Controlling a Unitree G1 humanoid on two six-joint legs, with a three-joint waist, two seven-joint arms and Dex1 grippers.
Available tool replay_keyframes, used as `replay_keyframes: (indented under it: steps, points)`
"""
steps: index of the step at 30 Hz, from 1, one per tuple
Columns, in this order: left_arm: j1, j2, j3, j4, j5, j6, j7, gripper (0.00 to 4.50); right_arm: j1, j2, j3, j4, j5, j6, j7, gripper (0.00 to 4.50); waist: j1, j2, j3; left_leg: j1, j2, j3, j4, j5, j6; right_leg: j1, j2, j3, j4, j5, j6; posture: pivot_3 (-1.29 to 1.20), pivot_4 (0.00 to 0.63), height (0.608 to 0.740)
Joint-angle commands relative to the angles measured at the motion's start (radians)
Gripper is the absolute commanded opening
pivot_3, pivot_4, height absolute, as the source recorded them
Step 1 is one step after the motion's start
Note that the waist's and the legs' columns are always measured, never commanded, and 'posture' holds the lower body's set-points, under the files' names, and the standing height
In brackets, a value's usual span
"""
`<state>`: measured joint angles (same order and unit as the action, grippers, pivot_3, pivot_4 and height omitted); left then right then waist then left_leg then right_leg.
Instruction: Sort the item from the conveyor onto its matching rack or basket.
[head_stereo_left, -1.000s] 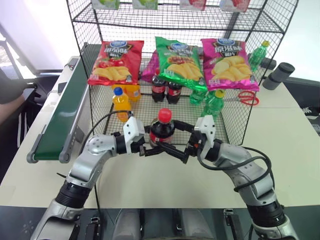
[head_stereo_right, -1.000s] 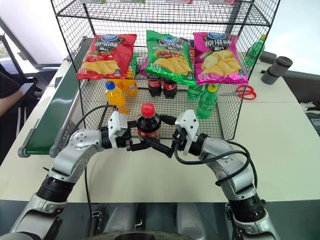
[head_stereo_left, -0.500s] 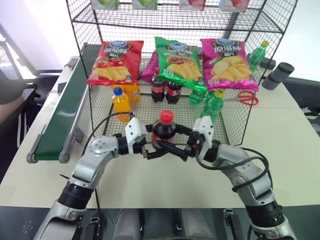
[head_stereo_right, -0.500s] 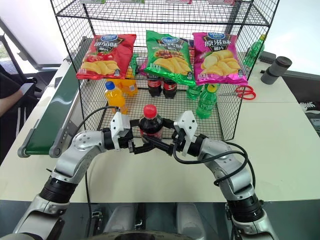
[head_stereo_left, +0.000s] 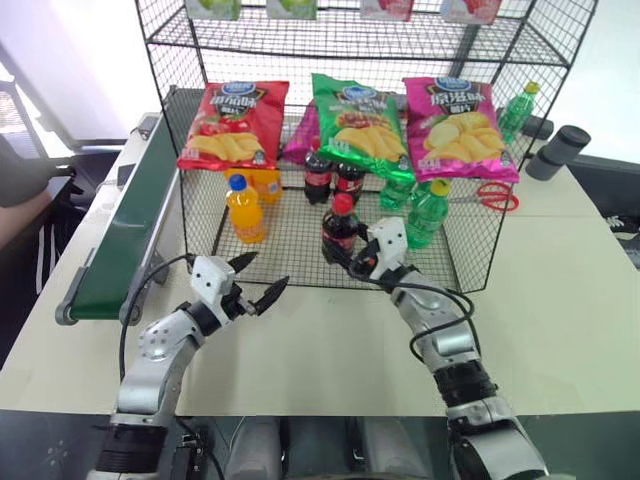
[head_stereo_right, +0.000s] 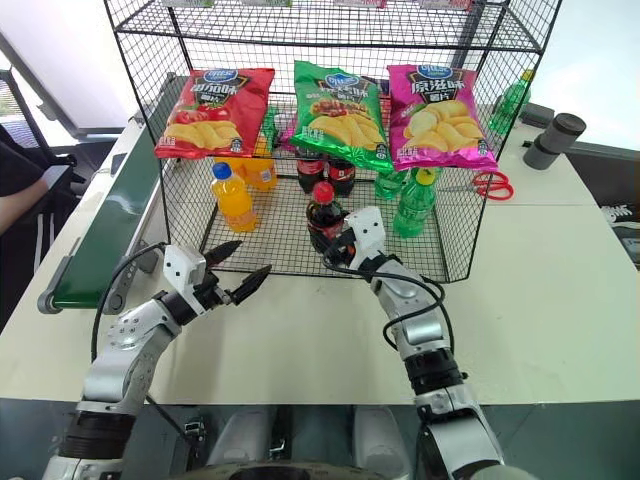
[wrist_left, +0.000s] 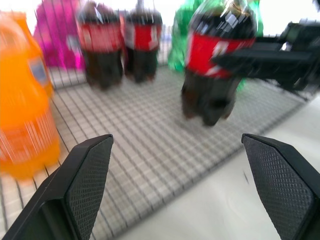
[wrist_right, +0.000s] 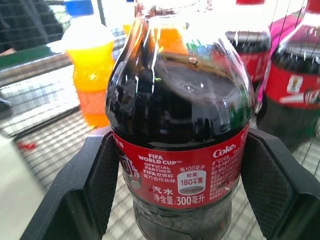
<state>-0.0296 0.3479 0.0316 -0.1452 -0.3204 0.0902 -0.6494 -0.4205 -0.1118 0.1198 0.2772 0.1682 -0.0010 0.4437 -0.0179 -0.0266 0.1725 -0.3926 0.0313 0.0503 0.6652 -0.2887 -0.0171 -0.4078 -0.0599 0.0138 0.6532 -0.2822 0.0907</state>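
Two grippers mine: left gripper jaws apart, empty, over bare pale table near rack's front edge. Right gripper clamped on cola bottle, upright over rack floor. I judge best: lower straight, set beside two matching colas, release only once base seated. Conveyor alongside rack, my left. Chip bags hang behind; scissors far right.

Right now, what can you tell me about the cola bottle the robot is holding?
The cola bottle is small, clear plastic, full of dark brown liquid, with a red cap and a red label printed in white. It stands upright over the front of the black wire rack's grid floor, in front of two matching cola bottles. The right gripper is shut on its labelled middle, one black finger on each side. Whether its base rests on the grid is unclear.
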Motion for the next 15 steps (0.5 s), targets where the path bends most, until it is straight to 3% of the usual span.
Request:
replay_keyframes:
  steps: [1, 14, 15]
  points:
    - [0.033, -0.015, 0.016, -0.06, 0.014, -0.036, 0.041, 4.38, -0.111, 0.058, -0.04, 0.148, -0.03, -0.116, -0.081, 2.94, -0.004, 0.0, 0.0, 0.0, 0.0, 0.0, 0.0, 0.0, 0.0, 0.0, 0.0, 0.0, 0.0, 0.0, 0.0, 0.0, 0.15, 0.74]
    - [0.054, -0.013, 0.004, -0.097, 0.022, -0.044, 0.057, 4.38, -0.261, 0.111, -0.101, 0.486, -0.038, -0.278, -0.106, 2.94, -0.006, 0.0, 0.0, 0.0, 0.0, 0.001, 0.0, 0.0, 0.0, -0.001, -0.001, 0.0, 0.001, 0.0, 0.0, 0.0, 0.15, 0.74]
    - [0.051, -0.013, 0.003, -0.097, 0.022, -0.042, 0.057, 4.47, -0.259, 0.112, -0.103, 0.487, -0.035, -0.279, -0.095, 3.44, -0.006, 0.0, 0.0, 0.0, 0.0, 0.001, 0.0, 0.0, 0.0, -0.001, -0.001, 0.0, 0.001, 0.0, 0.0, 0.0, 0.15, 0.74]
